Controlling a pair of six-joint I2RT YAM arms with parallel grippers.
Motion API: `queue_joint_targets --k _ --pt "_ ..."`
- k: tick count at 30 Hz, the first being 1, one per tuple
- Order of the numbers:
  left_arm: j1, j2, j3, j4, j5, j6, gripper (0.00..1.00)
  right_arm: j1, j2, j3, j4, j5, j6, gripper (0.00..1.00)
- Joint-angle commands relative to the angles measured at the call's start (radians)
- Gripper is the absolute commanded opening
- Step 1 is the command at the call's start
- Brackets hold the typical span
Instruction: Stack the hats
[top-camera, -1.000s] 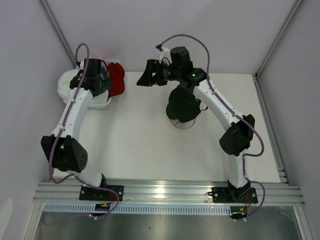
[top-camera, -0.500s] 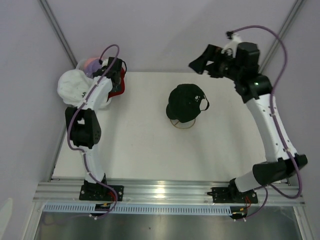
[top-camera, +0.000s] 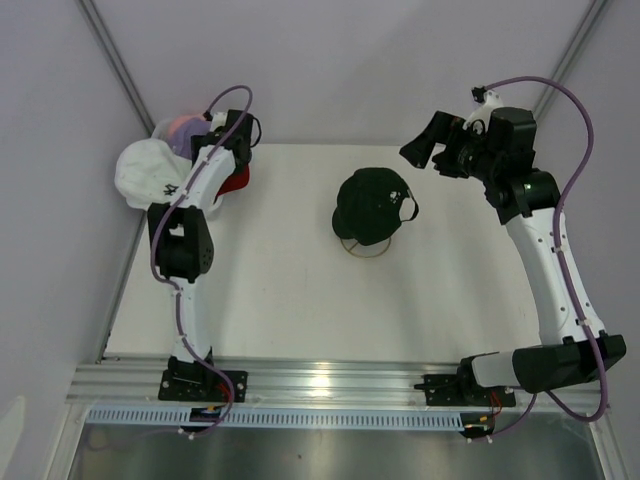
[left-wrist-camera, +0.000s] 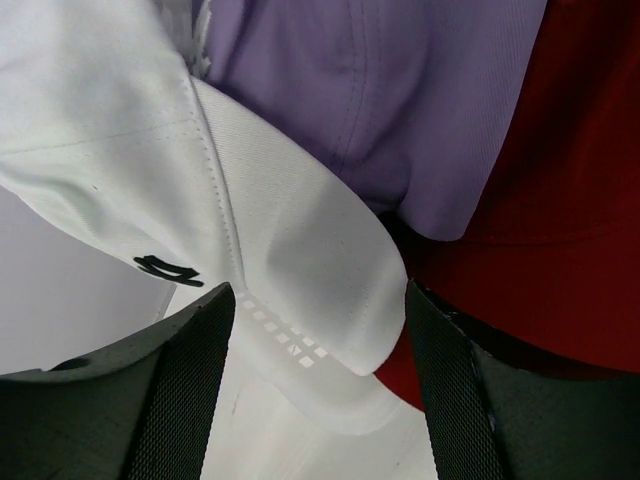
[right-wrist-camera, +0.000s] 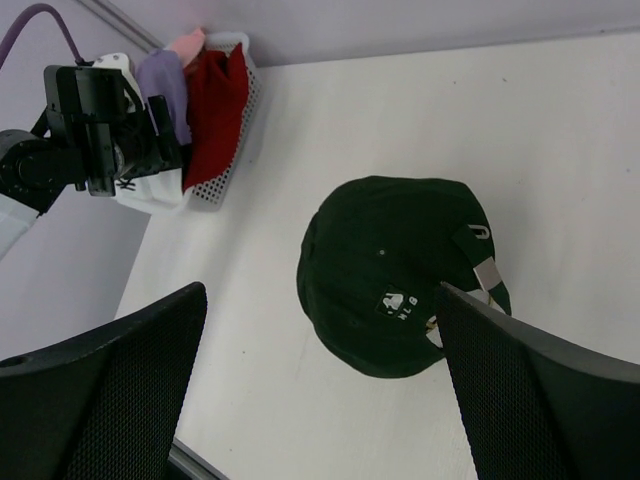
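Observation:
A dark green cap with a small white logo sits on the gold wire stand at mid-table; it also shows in the right wrist view. A white cap, a red cap and a lavender cap sit in the white mesh basket at the back left. My left gripper is open and hovers just over them; its wrist view shows the white brim between the jaws, with the lavender cap and red cap behind. My right gripper is open and empty, raised at the back right.
The white mesh basket stands at the table's back left corner, against the walls. A pink cap peeks out behind the lavender one. The enclosure walls and metal posts stand close behind both grippers.
My right gripper has swung from above the green cap out to the back right. My left arm has stretched farther over the basket, closer to the caps.

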Motion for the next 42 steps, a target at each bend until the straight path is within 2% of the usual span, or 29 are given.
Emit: queue_joint_targets --k 1,5,6,7,12,18,19,20,24,30,34,37,42 --pt "-0.006 0.032 -0.009 0.004 -0.051 0.031 0.72 -0.004 0.009 0.004 0.009 0.004 -0.025 1.0" --pt "-0.006 0.048 -0.006 0.021 -0.019 0.056 0.72 -0.007 0.017 -0.001 0.017 -0.002 -0.021 1.0" --pt "-0.006 0.05 -0.005 0.026 -0.013 0.059 0.71 -0.006 0.017 -0.007 0.018 -0.003 -0.019 0.99" --pt "-0.006 0.056 -0.005 0.024 -0.017 0.06 0.65 -0.006 0.017 -0.01 0.021 -0.006 -0.018 1.0" --pt "-0.006 0.058 -0.026 0.04 -0.075 0.077 0.56 -0.006 0.017 -0.021 0.04 -0.019 -0.009 1.0" --pt "-0.006 0.013 -0.097 0.064 -0.096 0.077 0.19 -0.007 0.017 -0.031 0.044 -0.023 0.001 1.0" --pt "-0.006 0.006 -0.106 0.066 -0.096 0.076 0.06 -0.009 0.014 -0.036 0.046 -0.023 0.002 0.99" --pt "-0.006 -0.013 -0.108 0.054 -0.094 0.07 0.01 -0.009 0.012 -0.037 0.049 -0.023 0.004 1.0" --pt "-0.01 -0.109 -0.15 0.038 -0.046 0.076 0.01 -0.009 0.004 -0.053 0.067 -0.043 0.018 1.0" --pt "-0.025 -0.31 -0.158 0.041 -0.039 0.18 0.01 -0.009 -0.025 -0.097 0.105 -0.077 0.051 1.0" --pt "-0.04 -0.427 -0.138 0.008 0.045 0.231 0.01 -0.009 -0.04 -0.133 0.125 -0.085 0.062 1.0" --pt "-0.094 -0.52 -0.167 0.033 0.053 0.333 0.01 -0.01 -0.04 -0.13 0.132 -0.08 0.082 1.0" --pt "-0.216 -0.614 -0.227 0.044 -0.048 0.456 0.01 -0.01 -0.028 -0.093 0.148 -0.092 0.111 1.0"
